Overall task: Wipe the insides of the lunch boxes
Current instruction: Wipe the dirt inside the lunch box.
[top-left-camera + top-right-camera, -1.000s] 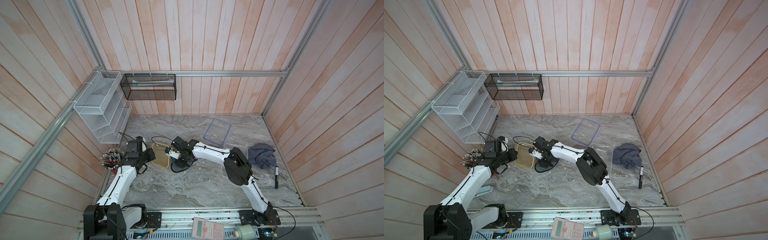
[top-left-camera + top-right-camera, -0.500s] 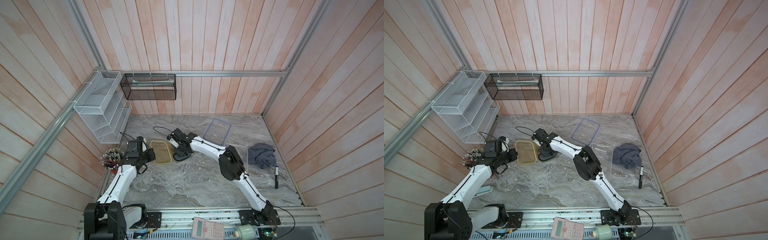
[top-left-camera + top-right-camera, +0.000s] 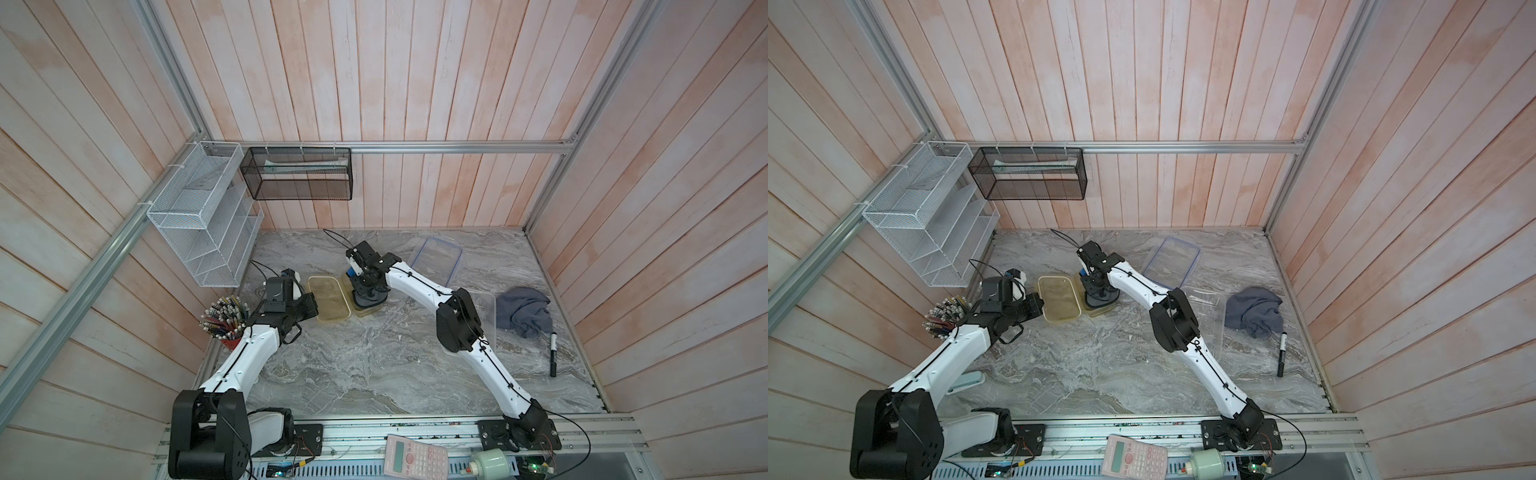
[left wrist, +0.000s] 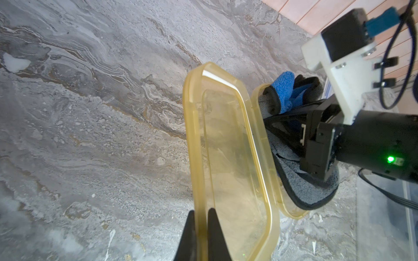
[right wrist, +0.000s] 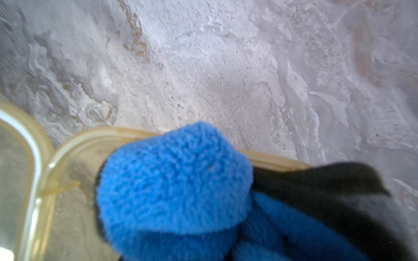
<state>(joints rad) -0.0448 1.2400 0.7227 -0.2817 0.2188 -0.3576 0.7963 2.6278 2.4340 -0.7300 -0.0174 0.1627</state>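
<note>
Left wrist view: left gripper (image 4: 202, 213) pinching left rim of yellowish lid (image 4: 226, 146). Right gripper (image 3: 367, 291) clamped on blue-grey cloth (image 4: 282, 88), pressed down inside small yellow box (image 4: 291, 211), just right of lid. Larger clear box (image 3: 489, 305) farther right, partly behind right arm. Blue-rimmed clear lid (image 3: 436, 259) lies at far side.

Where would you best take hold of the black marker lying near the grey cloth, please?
Probably mid-barrel, from straight above, jaws closing across its width: the marker lies flat on the table, long and thin, with bare surface either side.
</note>
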